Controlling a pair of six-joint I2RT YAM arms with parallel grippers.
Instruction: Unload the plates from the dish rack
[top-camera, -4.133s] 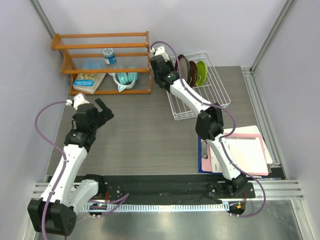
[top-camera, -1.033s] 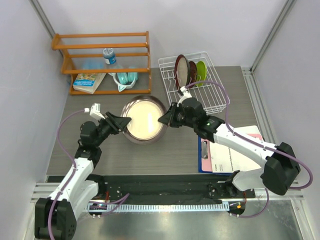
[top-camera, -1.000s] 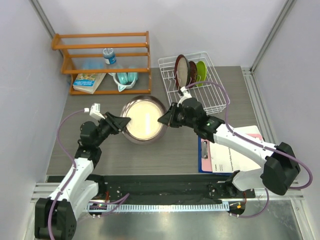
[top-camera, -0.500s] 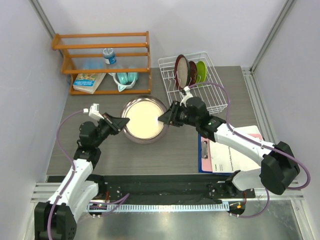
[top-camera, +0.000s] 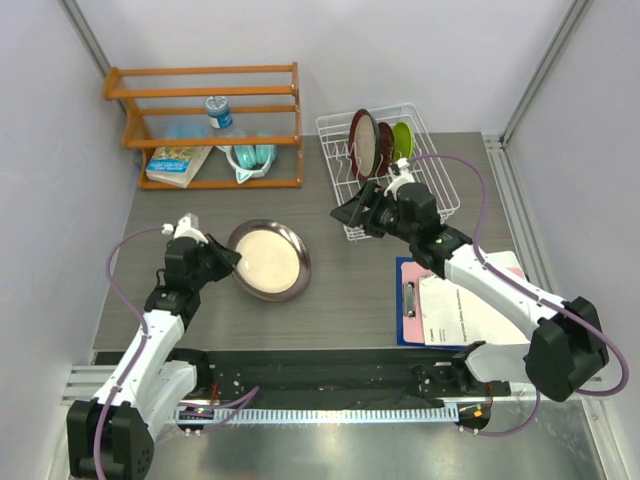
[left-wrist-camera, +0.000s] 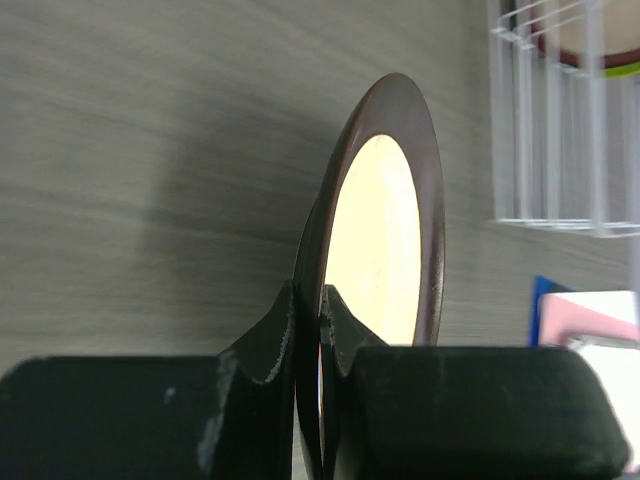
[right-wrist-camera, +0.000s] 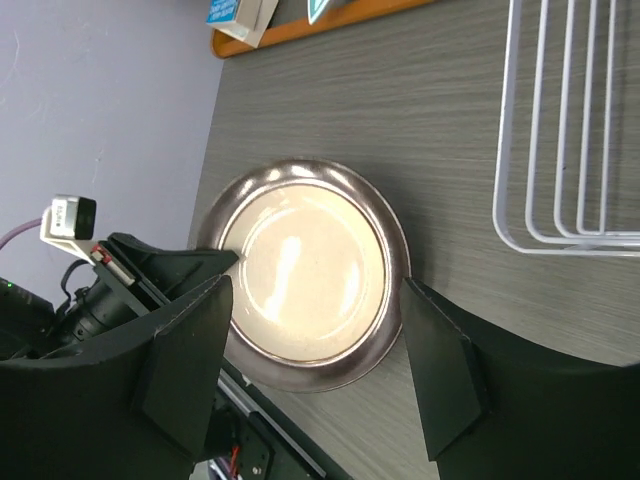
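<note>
The grey-rimmed, cream-centred plate (top-camera: 268, 262) is tilted over the table at centre-left, and my left gripper (top-camera: 226, 261) is shut on its left rim. In the left wrist view the rim (left-wrist-camera: 385, 225) runs edge-on between the closed fingers (left-wrist-camera: 268, 335). My right gripper (top-camera: 350, 213) is open, empty and apart from that plate, by the front of the white dish rack (top-camera: 437, 196). In its wrist view the plate (right-wrist-camera: 310, 265) lies beyond the spread fingers (right-wrist-camera: 190, 360). The maroon-rimmed (top-camera: 364, 140), dark red (top-camera: 385, 145) and lime green (top-camera: 403, 141) plates stand upright in the rack.
An orange wooden shelf (top-camera: 205, 95) at the back left holds a book, a bottle and teal headphones. A blue clipboard with pink and white papers (top-camera: 470, 305) lies right of centre. The rack's corner (left-wrist-camera: 560, 120) shows beyond the held plate.
My right gripper has opened, let go of the grey-rimmed plate and drawn back toward the rack. My left gripper has closed on the plate and carried it left and nearer.
</note>
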